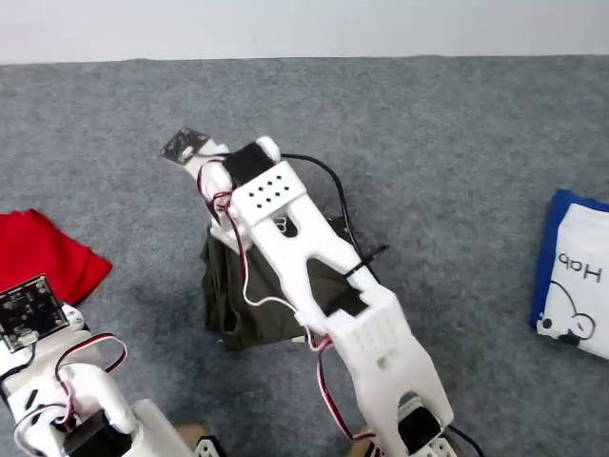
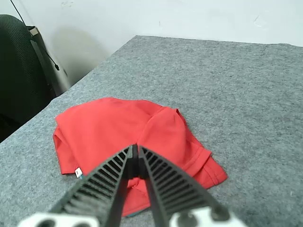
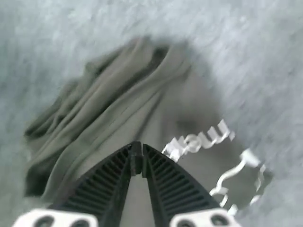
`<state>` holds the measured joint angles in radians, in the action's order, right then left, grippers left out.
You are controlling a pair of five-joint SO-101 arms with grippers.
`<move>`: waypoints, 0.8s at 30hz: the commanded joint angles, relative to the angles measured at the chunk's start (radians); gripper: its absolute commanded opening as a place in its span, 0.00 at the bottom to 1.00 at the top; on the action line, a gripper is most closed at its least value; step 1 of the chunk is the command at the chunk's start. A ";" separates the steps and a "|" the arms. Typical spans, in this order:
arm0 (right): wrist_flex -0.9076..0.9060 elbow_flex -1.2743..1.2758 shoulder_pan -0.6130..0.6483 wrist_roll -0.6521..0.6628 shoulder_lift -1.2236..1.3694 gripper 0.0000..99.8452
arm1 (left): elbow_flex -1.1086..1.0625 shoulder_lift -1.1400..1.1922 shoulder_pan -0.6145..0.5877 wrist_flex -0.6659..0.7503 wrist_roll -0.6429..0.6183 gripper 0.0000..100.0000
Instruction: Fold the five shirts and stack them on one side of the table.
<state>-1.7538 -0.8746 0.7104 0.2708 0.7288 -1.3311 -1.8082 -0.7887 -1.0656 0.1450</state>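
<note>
The right gripper [image 3: 137, 152] hangs over the green shirt [image 3: 109, 113] w/ its jaws shut tight. That shirt lies all bunched up in the middle of the gray table [image 1: 457, 143] (it has white print on it). The left gripper [image 2: 138, 153] has its jaws shut too, tips touching, and it hangs over the red shirt [image 2: 118, 127], which lies crumpled on the table's left side. A blue & white shirt [image 1: 576, 276] lies well apart from both, at the right edge
</note>
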 commanded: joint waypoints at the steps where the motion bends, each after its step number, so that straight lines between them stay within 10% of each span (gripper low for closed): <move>1: -0.044 0.230 0.022 -0.017 -0.194 0.01 | 0.002 -0.008 0.000 -0.006 -0.009 0.01; 24: 0.054 0.233 0.249 -0.094 -0.087 0.01 | -0.022 -0.008 0.000 -0.008 -0.009 0.01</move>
<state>-1.6494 -0.5063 0.9989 0.1895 0.6659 -1.3541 -1.8082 -0.7887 -1.0656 0.1450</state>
